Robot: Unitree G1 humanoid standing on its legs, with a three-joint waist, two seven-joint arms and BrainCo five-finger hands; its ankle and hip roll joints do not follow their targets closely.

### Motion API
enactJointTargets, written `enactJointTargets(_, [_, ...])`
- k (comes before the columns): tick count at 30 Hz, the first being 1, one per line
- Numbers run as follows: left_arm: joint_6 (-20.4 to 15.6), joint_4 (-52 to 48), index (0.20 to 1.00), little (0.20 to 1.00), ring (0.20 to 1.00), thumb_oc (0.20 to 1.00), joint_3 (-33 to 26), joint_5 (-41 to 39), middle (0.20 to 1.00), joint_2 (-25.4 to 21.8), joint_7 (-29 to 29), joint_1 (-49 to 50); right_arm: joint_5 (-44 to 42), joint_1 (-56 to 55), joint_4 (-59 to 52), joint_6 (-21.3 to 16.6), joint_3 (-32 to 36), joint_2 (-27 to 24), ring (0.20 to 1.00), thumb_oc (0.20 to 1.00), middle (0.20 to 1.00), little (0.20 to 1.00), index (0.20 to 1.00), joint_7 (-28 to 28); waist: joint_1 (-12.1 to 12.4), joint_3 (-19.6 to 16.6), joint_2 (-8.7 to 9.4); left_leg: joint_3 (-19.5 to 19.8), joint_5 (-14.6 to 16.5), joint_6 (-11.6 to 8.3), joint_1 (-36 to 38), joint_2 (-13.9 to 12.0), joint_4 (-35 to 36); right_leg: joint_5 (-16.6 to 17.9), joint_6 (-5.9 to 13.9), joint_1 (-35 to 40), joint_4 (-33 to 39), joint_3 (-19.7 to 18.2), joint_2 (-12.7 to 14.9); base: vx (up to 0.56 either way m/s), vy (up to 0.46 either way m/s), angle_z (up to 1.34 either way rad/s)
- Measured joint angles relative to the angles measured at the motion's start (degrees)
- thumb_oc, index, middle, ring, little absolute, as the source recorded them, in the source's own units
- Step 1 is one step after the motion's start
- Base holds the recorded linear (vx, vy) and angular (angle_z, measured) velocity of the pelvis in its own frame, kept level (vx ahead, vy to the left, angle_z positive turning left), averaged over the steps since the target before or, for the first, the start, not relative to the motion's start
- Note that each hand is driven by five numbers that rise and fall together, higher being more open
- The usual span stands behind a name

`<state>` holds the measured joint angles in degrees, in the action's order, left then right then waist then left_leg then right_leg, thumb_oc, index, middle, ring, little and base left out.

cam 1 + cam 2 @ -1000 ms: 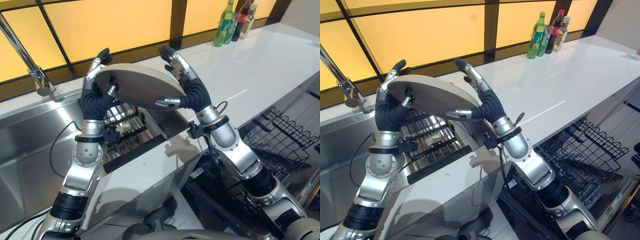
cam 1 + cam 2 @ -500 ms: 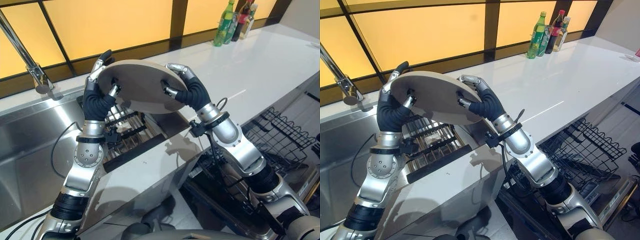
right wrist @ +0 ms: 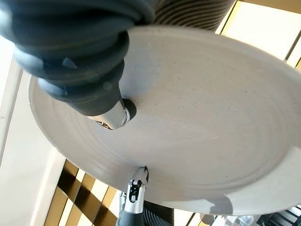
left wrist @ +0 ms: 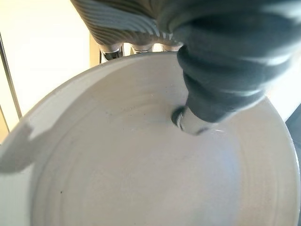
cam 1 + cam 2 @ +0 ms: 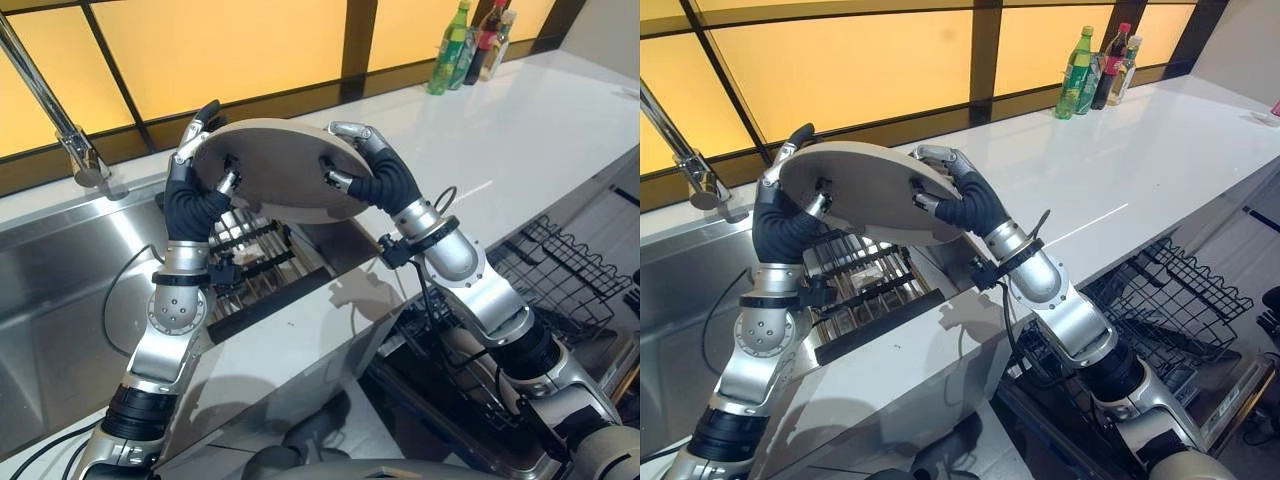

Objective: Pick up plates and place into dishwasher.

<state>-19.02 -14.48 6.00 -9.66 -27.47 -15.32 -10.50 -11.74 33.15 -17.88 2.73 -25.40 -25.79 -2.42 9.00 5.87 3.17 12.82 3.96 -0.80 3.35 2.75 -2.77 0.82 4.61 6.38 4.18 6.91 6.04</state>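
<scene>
Now the right hand (image 5: pixel 372 172) has closed onto the plate (image 5: pixel 280 165) — a sec ago its fingers stood straight up behind the far rim w/ the thumb under the near edge; half a sec ago they curled over, and they stay curled. The plate itself has barely shifted. Means both hands grip it together, so a handover from left to right looks under way; the left's release is not yet done.

Nearest, below and right of the plate: the open dishwasher rack (image 5: pixel 560 275), black wire, low beside the counter — the drop target, well apart from the plate.

The plate is off-white, round, tilted, held in the air over the sink's drying rack (image 5: pixel 865 285). The left hand (image 5: pixel 192 195) pinches the plate's left rim — fingers over the back, thumb pressed on the face, per its wrist view (image 4: pixel 207 94). The right hand clamps the right rim, thumb tip on the face (image 3: pixel 113 115), forearm reaching up from lower right, wrist bent inward.

Left of the plate: the tap (image 5: pixel 75 150). Far beyond it to the right, on the white counter (image 5: pixel 520 110): some bottles (image 5: pixel 465 40).
</scene>
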Motion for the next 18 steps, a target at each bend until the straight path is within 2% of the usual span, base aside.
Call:
enactJointTargets(6, [0.03,-0.01,1.000,1.000,1.000,1.000,-4.17,0.36,1.000,-0.52,-4.94,-0.02,4.50,-0.23,1.38,0.13,1.69,-4.33,0.200,0.200,0.200,0.200,0.200,0.11,-0.19,-0.01,0.02,-0.16,0.00,0.00,0.10,-0.02,0.12,0.00,0.01,-0.02,0.00,-0.09,0.03,0.00,0.000,0.00])
enactJointTargets(14, [-0.08,0.01,1.000,1.000,1.000,1.000,-15.32,0.38,1.000,-0.62,-12.10,1.52,8.45,-7.78,2.60,-0.25,13.72,-8.82,0.200,0.200,0.200,0.200,0.200,-1.44,-0.32,-0.14,0.21,-1.85,0.00,0.03,1.38,-0.36,1.13,0.02,0.01,-0.04,-0.02,-1.72,-0.10,-0.01,0.015,-0.09])
enactJointTargets(18, [-0.09,0.77,1.000,1.000,1.000,1.000,-17.55,0.01,1.000,-0.70,-13.06,3.75,8.85,-12.01,2.71,-0.87,18.90,-10.22,0.200,0.200,0.200,0.200,0.200,-3.25,-1.82,-0.19,0.30,-2.93,-0.01,0.05,2.06,-0.58,1.80,0.03,0.02,-0.12,-0.03,-2.75,-0.22,0.01,0.033,-0.14])
